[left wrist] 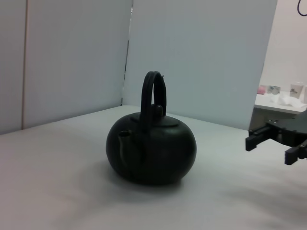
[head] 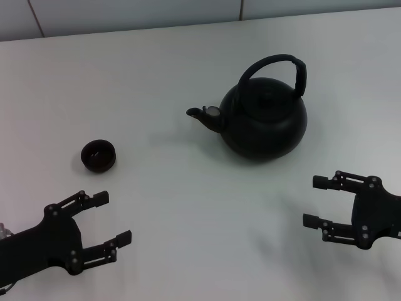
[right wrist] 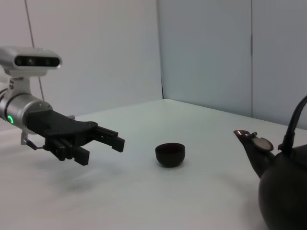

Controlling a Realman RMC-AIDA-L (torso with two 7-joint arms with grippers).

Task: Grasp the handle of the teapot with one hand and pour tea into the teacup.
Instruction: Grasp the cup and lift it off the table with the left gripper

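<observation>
tabletop (head: 188,207): plain white and smooth, fills most of the head view | wall panels (left wrist: 72,57): pale grey, stand upright right at the far edge of the tabletop | side table (left wrist: 280,103): white, off past the tabletop's edge, with small cups (left wrist: 296,89) sitting on top of it
</observation>
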